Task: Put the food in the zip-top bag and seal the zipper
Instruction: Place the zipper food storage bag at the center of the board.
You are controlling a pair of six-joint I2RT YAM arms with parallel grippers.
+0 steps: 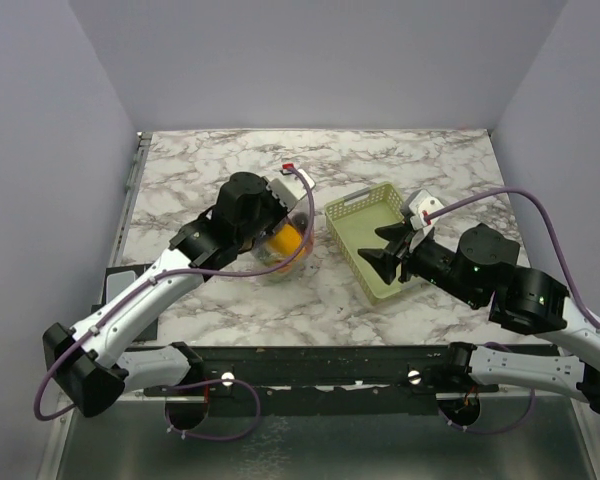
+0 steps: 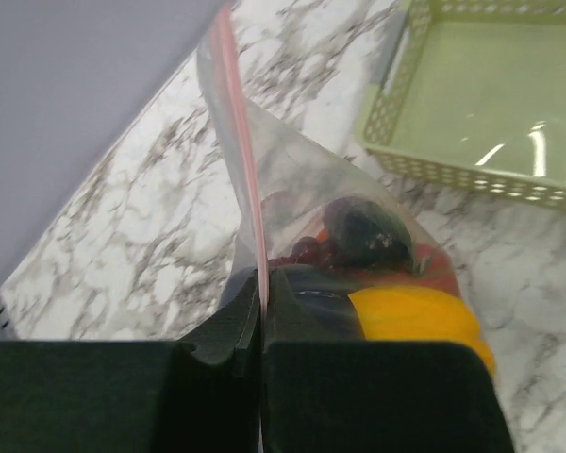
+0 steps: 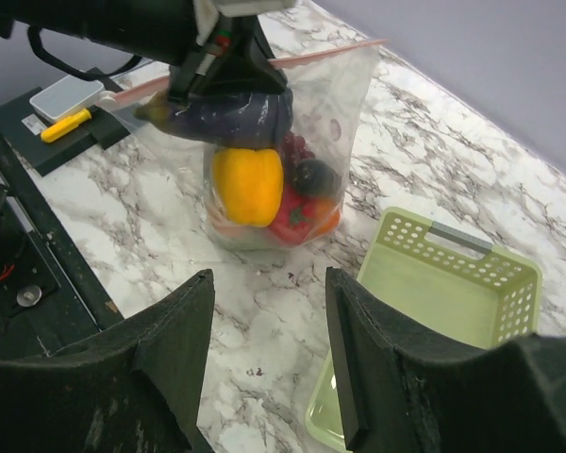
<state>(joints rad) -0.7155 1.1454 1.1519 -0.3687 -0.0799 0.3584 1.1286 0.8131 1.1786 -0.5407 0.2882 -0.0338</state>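
The zip-top bag (image 3: pixel 335 104) hung upright just left of the yellow-green basket (image 1: pixel 360 200), its bottom down at the marble table (image 1: pixel 210 160); whether it rested there I could not tell. The left gripper (image 2: pixel 262 302) pinched the bag's top, jaws clamped tight on the pinkish zipper (image 2: pixel 248 170). The food showed through the clear plastic: a purple eggplant (image 3: pixel 231 118) uppermost, a yellow pepper (image 3: pixel 248 184) under it, dark red grapes (image 3: pixel 292 146), a dark round piece (image 3: pixel 313 176), and a red piece with a green stem (image 3: pixel 297 217) near the bottom. The right gripper (image 1: pixel 383 248) hung over the basket, jaws moderately parted with nothing between them, facing the bag.
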